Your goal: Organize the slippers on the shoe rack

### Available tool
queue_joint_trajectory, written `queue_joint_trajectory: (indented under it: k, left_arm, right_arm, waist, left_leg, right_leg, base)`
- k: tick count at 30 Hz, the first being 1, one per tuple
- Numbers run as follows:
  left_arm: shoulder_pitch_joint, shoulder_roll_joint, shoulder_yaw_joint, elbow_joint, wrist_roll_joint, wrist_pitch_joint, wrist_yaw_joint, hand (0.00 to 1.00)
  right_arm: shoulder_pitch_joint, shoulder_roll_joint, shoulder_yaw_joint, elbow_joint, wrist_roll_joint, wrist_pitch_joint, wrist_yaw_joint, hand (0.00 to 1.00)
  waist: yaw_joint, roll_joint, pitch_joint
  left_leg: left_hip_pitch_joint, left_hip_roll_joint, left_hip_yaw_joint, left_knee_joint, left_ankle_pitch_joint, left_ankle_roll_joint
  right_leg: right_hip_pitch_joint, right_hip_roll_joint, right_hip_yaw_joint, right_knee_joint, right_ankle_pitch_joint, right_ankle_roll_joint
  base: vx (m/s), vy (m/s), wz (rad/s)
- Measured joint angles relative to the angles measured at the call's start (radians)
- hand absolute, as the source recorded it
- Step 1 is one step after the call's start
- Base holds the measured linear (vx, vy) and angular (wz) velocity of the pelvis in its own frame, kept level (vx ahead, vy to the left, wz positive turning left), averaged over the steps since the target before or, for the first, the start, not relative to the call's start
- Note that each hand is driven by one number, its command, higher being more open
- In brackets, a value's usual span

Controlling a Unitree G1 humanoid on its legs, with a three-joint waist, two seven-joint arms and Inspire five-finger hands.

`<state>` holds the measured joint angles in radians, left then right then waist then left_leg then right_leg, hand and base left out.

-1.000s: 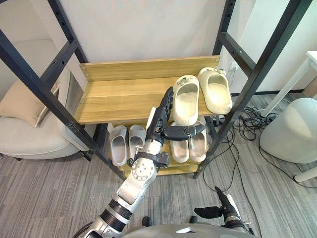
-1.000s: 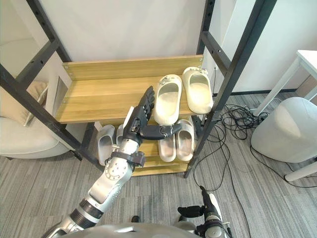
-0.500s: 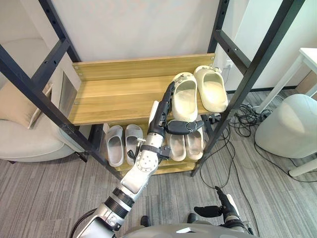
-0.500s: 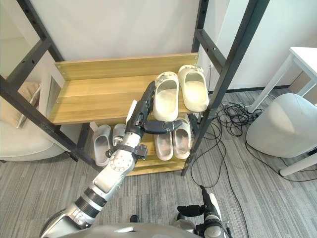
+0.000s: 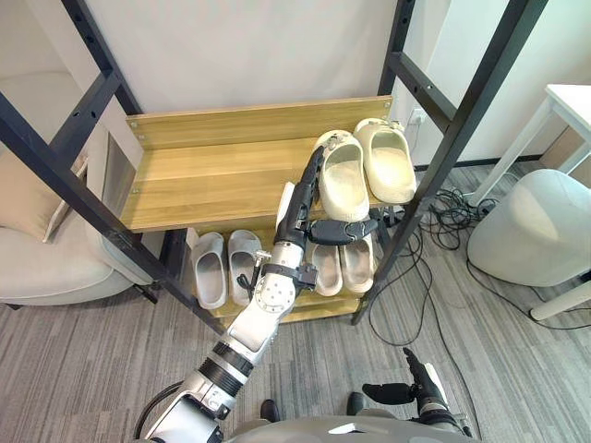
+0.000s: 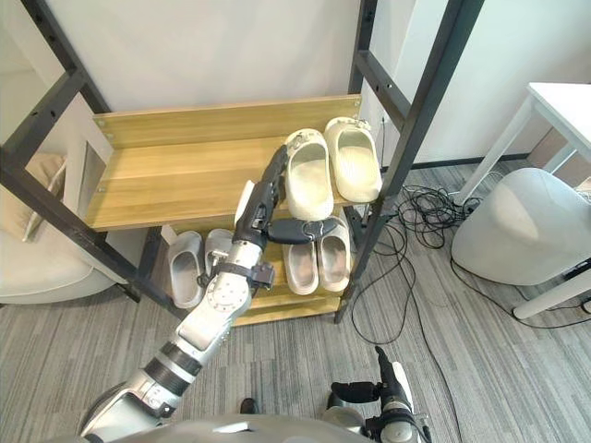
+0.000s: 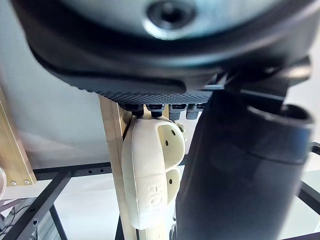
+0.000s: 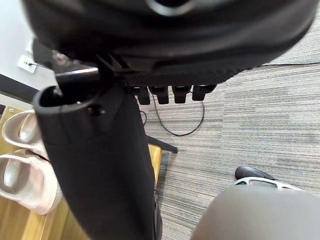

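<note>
Left hand (image 5: 294, 221) had slid further along the cream slipper (image 5: 343, 180), straight fingers (image 5: 312, 177) flat on its left side. It lay toe-inward on the rack's (image 5: 212, 185) top shelf, beside its mate (image 5: 388, 161).

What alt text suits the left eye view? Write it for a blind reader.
The robot's open left hand lies against the left side of a cream slipper on the upper shelf of a wooden shoe rack, beside its mate. A grey pair and a beige pair sit on the lower shelf.
</note>
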<state>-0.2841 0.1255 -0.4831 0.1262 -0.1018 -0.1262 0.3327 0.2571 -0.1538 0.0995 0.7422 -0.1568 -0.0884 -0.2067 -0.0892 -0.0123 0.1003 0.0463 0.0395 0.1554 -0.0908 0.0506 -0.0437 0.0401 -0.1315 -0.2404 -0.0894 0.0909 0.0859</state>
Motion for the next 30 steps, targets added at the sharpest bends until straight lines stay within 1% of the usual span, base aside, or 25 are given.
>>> queue_joint_trajectory:
  k: [10, 17, 23, 30]
  left_arm:
    - [-0.017, -0.011, 0.003, 0.021, 0.008, -0.002, 0.017, 1.0]
    - [-0.017, -0.014, 0.022, 0.022, 0.016, 0.009, 0.017, 1.0]
    - [-0.017, -0.016, 0.038, 0.022, 0.025, 0.027, 0.015, 1.0]
    - [-0.016, -0.018, 0.053, 0.022, 0.025, 0.032, 0.009, 1.0]
  right_arm:
    - [0.006, 0.013, -0.021, 0.001, 0.001, 0.001, -0.001, 1.0]
    - [0.01, 0.013, -0.021, 0.011, 0.0, 0.001, -0.001, 1.0]
    - [0.01, 0.013, -0.02, 0.016, 0.0, 0.002, 0.0, 1.0]
    - [0.009, 0.013, -0.02, 0.017, 0.0, 0.012, 0.001, 1.0]
  waist:
    - [-0.005, 0.0, 0.0]
    - [-0.005, 0.001, -0.001]
    - [-0.006, 0.005, -0.003]
    - [-0.005, 0.005, -0.003]
  left_leg:
    - [-0.008, 0.003, 0.003, 0.0, 0.003, -0.004]
    - [-0.008, 0.009, 0.004, 0.0, 0.005, -0.008]
    - [-0.008, 0.016, 0.001, 0.0, 0.009, -0.013]
    - [-0.008, 0.024, -0.001, 0.0, 0.012, -0.016]
  right_leg:
    - [-0.01, 0.003, 0.002, 0.0, 0.005, -0.009]
    - [-0.011, 0.013, 0.002, 0.0, 0.007, -0.019]
    - [-0.011, 0.019, 0.001, 0.0, 0.009, -0.022]
    - [-0.01, 0.026, -0.002, 0.0, 0.009, -0.022]
  base:
    - [0.0, 0.0, 0.0]
    - [0.0, 0.0, 0.0]
    - [0.0, 0.0, 0.0]
    - [0.0, 0.0, 0.0]
